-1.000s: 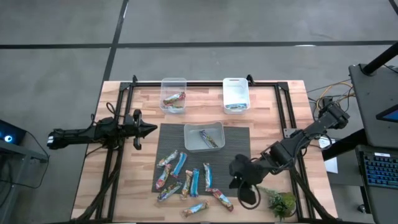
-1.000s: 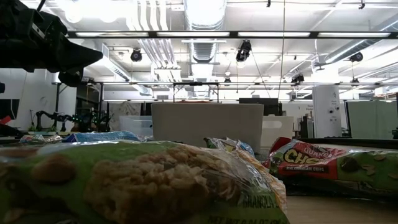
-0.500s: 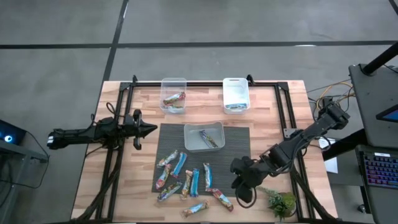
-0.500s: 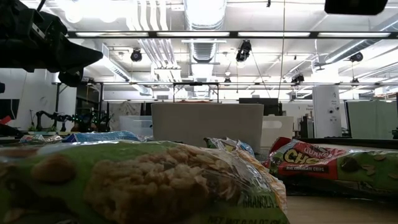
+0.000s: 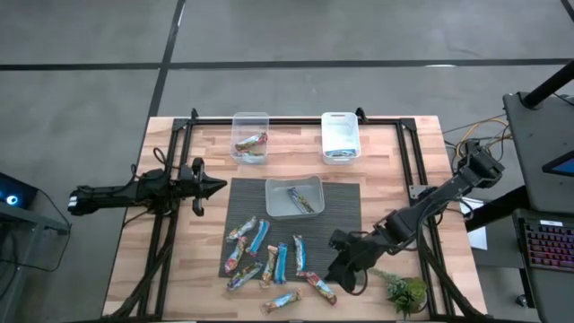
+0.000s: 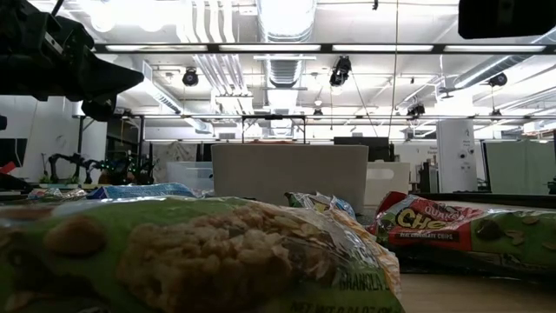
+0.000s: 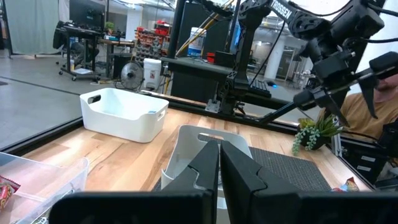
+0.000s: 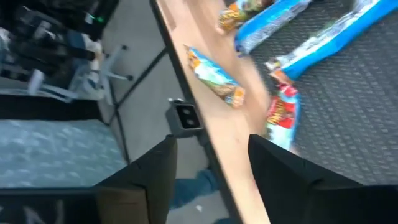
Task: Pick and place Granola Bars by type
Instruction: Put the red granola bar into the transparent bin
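Several granola bars (image 5: 269, 260), some blue and some multicoloured, lie loose on the dark mat (image 5: 345, 202) and on the wood near the table's front edge. My right gripper (image 5: 334, 274) hovers open just right of them, slanting down. In the right wrist view its fingers (image 8: 149, 180) stand above the table's front edge. A red bar (image 8: 283, 115) and a multicoloured bar (image 8: 214, 78) lie just beyond them. My left gripper (image 5: 220, 187) waits shut and level at the table's left, holding nothing.
A clear tub (image 5: 250, 136) with a multicoloured bar and a white tub (image 5: 340, 136) with blue bars stand at the far edge. A third tub (image 5: 294, 197) with one bar sits mid-mat. A small green plant (image 5: 408, 292) stands by the right arm. Black frame rails run along both sides.
My right gripper has sunk and drifted a little toward the table's left, closer to the loose bars, rolling as it went. In the low view a dark part of that arm has come in at the top right. The bars and my left arm have kept still.
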